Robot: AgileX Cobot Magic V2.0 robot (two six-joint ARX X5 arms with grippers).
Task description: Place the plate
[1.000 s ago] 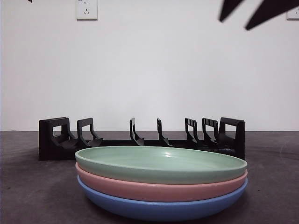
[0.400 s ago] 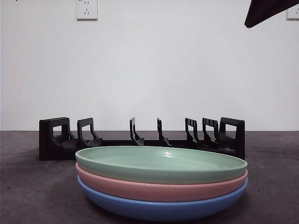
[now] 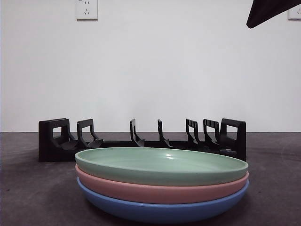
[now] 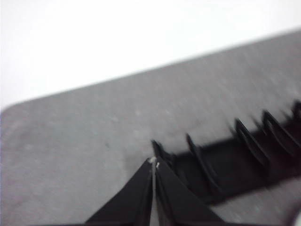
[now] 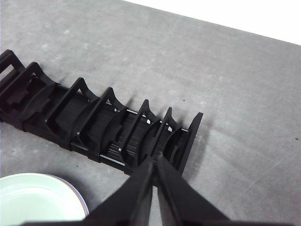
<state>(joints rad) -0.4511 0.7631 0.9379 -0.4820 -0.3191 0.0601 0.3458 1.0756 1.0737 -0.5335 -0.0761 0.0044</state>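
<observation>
Waiting above the table with both my grippers pressed shut and holding nothing

My right gripper [image 5: 154,162] hangs over one end of the black rack [image 3: 141,140], and my left gripper [image 4: 154,164] hangs over the other end. The green plate [image 3: 161,165] sits on top of the pink plate [image 3: 160,190] and the blue plate [image 3: 162,210], on the gray table [image 3: 28,193] just in front of the rack

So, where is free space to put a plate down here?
The rack has all slots free. Bare table lies on both sides of the plate stack, green plate on top. The gap between stack and rack looks tight in the front view.
</observation>
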